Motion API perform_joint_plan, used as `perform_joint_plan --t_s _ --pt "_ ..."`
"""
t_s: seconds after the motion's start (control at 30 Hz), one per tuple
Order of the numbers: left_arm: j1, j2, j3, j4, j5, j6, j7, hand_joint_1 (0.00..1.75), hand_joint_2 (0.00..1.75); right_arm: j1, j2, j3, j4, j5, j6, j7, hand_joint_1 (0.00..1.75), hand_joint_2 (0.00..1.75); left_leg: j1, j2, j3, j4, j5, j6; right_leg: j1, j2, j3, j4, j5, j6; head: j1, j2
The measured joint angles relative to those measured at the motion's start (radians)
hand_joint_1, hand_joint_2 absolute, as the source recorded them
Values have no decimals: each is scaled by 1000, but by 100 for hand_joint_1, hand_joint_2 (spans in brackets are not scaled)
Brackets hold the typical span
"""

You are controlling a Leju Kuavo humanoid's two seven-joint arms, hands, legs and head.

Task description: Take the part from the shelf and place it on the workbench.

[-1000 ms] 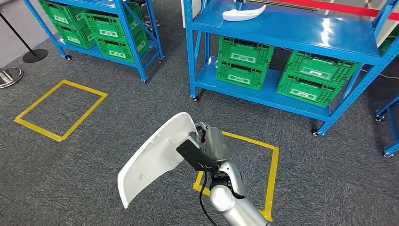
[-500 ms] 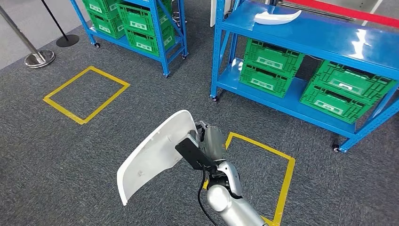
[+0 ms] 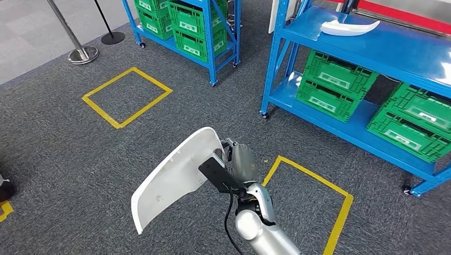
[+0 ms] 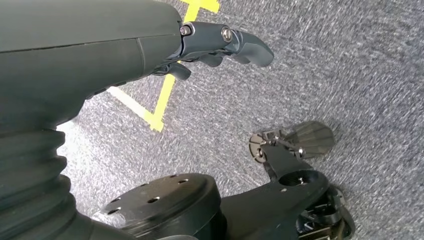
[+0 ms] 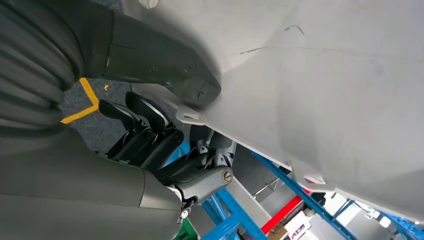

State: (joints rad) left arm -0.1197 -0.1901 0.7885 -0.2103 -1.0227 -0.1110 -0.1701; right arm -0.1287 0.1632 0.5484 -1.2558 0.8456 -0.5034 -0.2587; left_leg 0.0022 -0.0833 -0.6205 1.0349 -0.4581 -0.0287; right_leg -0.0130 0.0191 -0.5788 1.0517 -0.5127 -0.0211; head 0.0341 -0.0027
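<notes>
Right hand: the right hand (image 3: pixel 236 162) grips one edge of a large curved white plastic panel (image 3: pixel 173 178); in the right wrist view the thick grey thumb (image 5: pixel 165 57) presses on one face of the panel (image 5: pixel 320 85) and the dark fingers (image 5: pixel 150 137) curl against the other.
Part: the panel is held in the air above the grey carpet floor (image 3: pixel 69 159), tilted, its free end pointing down toward the robot's left.
Left hand: the left hand (image 4: pixel 165 47) hangs above the carpet (image 4: pixel 350 75), holding nothing, its dark fingers (image 4: pixel 245 42) only slightly bent.
Shelf: a blue metal shelf rack (image 3: pixel 372 53) stands ahead on the right, with a smaller white curved part (image 3: pixel 348 26) on its top board and green plastic crates (image 3: pixel 332 85) below.
Floor: yellow tape squares (image 3: pixel 127 95) mark the carpet.
</notes>
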Motion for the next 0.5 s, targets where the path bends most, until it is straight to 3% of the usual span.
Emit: perform_joint_plan --t_s 0.07,0.1,0.17,0.2,0.23,0.27,0.33,0.4,0.43,0.5 --pt "0 1 0 0 0 0 0 0 175 -1 2 0 0 9 0 3 175 175 0 33 -24 47 -32 -9 -2 -17 5 -6 5 -13 -4 0" --pt "-1 1 0 0 0 0 0 0 175 -1 2 0 0 13 0 4 175 175 0 54 -47 99 -63 -13 -2 -27 5 -7 5 -17 -5 0" --pt "-2 1 0 0 0 0 1 0 175 -1 2 -1 0 20 1 7 175 175 2 72 -105 226 -125 -19 0 -48 4 -7 4 -21 -7 0" --pt "-1 1 0 0 0 0 2 0 175 0 2 -1 0 23 1 8 175 175 3 75 -121 264 -136 -21 0 -59 4 -7 3 -22 -7 0" --pt "0 1 -1 0 0 0 3 0 175 0 2 -1 1 25 1 8 175 175 3 77 -120 267 -128 -20 0 -70 5 -7 2 -22 -7 0" --pt "0 1 -1 0 0 0 4 0 175 0 2 -1 1 26 1 8 175 175 3 81 -99 230 -103 -18 1 -80 6 -7 1 -21 -7 0" --pt "-1 2 -1 0 0 0 7 0 175 0 2 -1 0 29 1 9 175 175 -3 116 -24 93 -45 -10 3 -100 11 -6 -4 -15 -8 0" --pt "-4 2 0 0 1 0 9 0 175 0 2 -1 0 31 2 9 175 175 -11 144 23 5 -19 2 8 -118 15 -6 -9 -6 -7 0" --pt "-4 2 0 0 2 0 9 0 175 0 2 -1 0 32 3 9 175 175 -15 143 25 -4 -19 7 10 -126 16 -7 -10 -1 -6 0" --pt "-1 3 0 0 3 0 8 0 175 -1 3 -2 0 34 6 10 175 175 -12 119 25 -9 -13 17 9 -135 20 -8 -13 9 -5 0"
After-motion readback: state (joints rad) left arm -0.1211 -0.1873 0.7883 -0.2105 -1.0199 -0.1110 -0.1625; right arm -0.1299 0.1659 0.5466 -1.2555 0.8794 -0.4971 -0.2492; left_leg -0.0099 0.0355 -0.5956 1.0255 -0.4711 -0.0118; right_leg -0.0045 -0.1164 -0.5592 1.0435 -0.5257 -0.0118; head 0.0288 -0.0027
